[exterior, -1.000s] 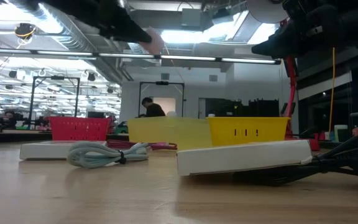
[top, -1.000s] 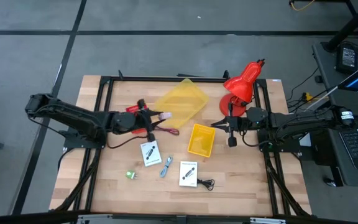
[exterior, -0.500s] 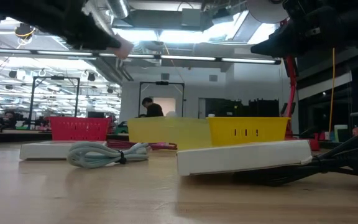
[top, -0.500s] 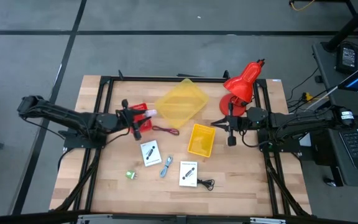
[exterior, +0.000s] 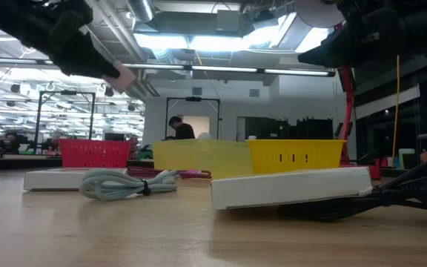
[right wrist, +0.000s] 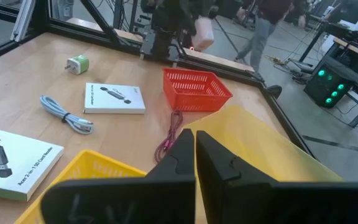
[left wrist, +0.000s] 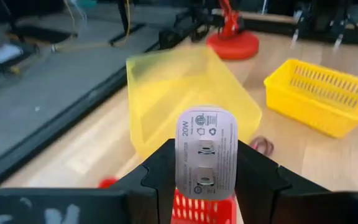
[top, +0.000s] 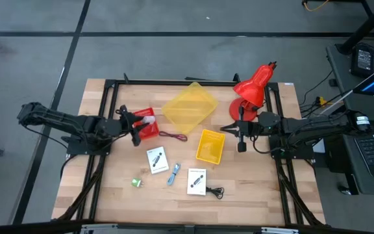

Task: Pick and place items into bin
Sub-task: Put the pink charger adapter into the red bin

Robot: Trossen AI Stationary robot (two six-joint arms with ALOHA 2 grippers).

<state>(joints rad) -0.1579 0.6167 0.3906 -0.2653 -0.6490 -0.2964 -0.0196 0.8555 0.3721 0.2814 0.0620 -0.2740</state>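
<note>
A wooden table (top: 252, 195) with a black frame carries everything. On it lie a red basket (top: 145, 127), a large pale yellow bin (top: 188, 108) tilted beside it, and a smaller yellow basket (top: 209, 146) nearer the middle. A dark red cord (top: 173, 135) lies between the red basket and the yellow one. Toward the front edge rest two white cards (top: 156, 159) (top: 197, 181), a blue-grey cable (top: 174, 173) between them (coiled and tied), a small green plug (top: 136, 182), and a black cord (top: 215, 191) touching the second card. A red lamp (top: 251, 94) stands at the back right.
</note>
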